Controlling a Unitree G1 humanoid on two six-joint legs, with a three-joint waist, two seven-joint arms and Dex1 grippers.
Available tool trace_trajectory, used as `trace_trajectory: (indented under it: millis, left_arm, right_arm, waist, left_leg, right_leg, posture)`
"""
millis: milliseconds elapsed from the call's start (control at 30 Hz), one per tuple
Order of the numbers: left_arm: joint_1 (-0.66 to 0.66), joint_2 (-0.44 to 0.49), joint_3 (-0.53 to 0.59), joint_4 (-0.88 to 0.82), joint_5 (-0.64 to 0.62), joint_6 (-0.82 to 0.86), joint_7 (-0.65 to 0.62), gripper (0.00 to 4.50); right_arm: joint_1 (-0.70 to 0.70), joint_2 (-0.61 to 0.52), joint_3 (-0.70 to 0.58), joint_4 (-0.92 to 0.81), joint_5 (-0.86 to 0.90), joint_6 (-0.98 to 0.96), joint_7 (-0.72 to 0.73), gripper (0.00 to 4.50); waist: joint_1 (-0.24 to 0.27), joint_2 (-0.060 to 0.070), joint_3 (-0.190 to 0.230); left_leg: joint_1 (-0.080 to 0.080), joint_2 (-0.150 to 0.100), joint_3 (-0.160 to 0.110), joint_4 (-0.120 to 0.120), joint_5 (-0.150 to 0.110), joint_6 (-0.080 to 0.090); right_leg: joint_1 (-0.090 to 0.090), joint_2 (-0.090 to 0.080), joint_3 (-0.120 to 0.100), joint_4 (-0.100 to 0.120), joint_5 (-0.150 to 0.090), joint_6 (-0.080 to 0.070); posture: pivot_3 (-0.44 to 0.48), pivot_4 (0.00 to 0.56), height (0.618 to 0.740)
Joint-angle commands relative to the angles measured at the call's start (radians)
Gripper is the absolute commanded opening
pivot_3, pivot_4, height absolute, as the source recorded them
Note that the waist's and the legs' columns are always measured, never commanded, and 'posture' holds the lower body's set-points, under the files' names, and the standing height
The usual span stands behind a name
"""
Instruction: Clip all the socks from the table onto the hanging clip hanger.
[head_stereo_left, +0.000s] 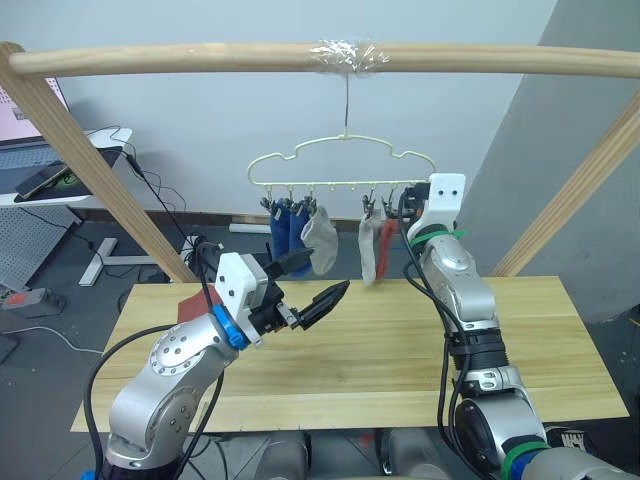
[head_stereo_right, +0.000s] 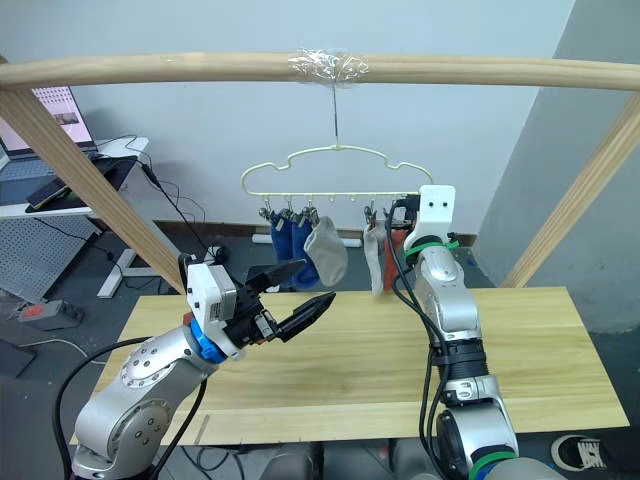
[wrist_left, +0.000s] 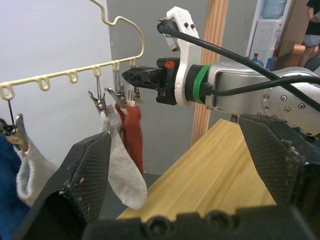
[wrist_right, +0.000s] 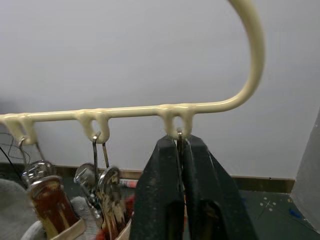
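The pale yellow-green clip hanger (head_stereo_left: 340, 160) hangs by its hook from a wooden pole. Clipped along it are two blue socks (head_stereo_left: 285, 228), two light grey socks (head_stereo_left: 320, 240) and a rust-red sock (head_stereo_left: 386, 240) at the right end. Another rust-red sock (head_stereo_left: 190, 305) lies at the table's (head_stereo_left: 400, 350) left edge, partly hidden behind my left arm. My right gripper (wrist_right: 179, 150) is raised to the hanger's rightmost loop and shut on the metal clip (wrist_left: 131, 95) that holds the red sock. My left gripper (head_stereo_left: 318, 280) hovers open and empty over the table, below the hanging socks.
The thick wooden pole frame (head_stereo_left: 300, 58) spans overhead, with slanted posts at the left (head_stereo_left: 80, 160) and right (head_stereo_left: 580, 190) behind the table. A desk with a laptop (head_stereo_left: 40, 170) and cables stands on the floor at the back left.
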Motion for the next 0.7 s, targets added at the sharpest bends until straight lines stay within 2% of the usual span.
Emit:
trace_trajectory:
  millis: [33,233,400,567,700]
  left_arm:
    - [0.002,-0.001,-0.008,-0.022,-0.007,-0.026,-0.01,4.5]
    - [0.006,-0.001,0.0,0.003,0.0,-0.02,0.004,4.5]
    - [0.036,0.02,0.039,0.114,0.083,-0.006,0.077,4.5]
    - [0.009,0.065,0.106,0.376,0.194,-0.027,0.14,4.5]
    - [-0.072,0.109,0.158,0.76,0.301,-0.165,0.167,4.5]
  right_arm:
    - [-0.01,-0.013,-0.02,-0.031,0.01,0.001,0.005,0.03]
    - [-0.008,-0.056,-0.018,-0.061,0.029,0.06,0.059,0.03]
    - [-0.015,-0.166,-0.015,-0.14,0.09,0.283,0.183,0.03]
    - [-0.037,-0.309,-0.005,-0.252,0.176,0.56,0.313,0.03]
    - [-0.053,-0.336,-0.028,-0.308,0.228,0.694,0.322,0.03]
  waist:
    - [0.0,0.0,0.0]
    - [0.0,0.0,0.0]
    - [0.0,0.0,0.0]
    - [0.002,0.0,0.0]
    - [-0.002,0.0,0.0]
  left_leg:
    - [0.0,0.0,0.0,0.0,0.0,0.0]
    - [0.0,0.0,0.0,0.0,0.0,0.0]
    - [0.0,0.0,0.0,0.0,0.0,0.0]
    - [0.001,0.0,-0.001,0.0,0.0,0.0]
    - [0.001,0.0,-0.001,0.0,0.0,0.0]
  right_leg:
    - [0.0,0.0,0.0,0.0,0.0,0.0]
    - [0.0,0.0,0.0,0.0,0.0,0.0]
    - [0.001,0.0,0.0,0.0,0.0,0.0]
    - [0.001,0.0,-0.001,0.0,-0.001,0.001]
    - [0.001,0.0,-0.002,0.0,-0.001,0.001]
  posture:
    - [0.007,0.137,0.74]
    - [0.0,0.134,0.74]
    - [-0.017,0.133,0.74]
    - [-0.05,0.143,0.74]
    - [-0.087,0.154,0.74]
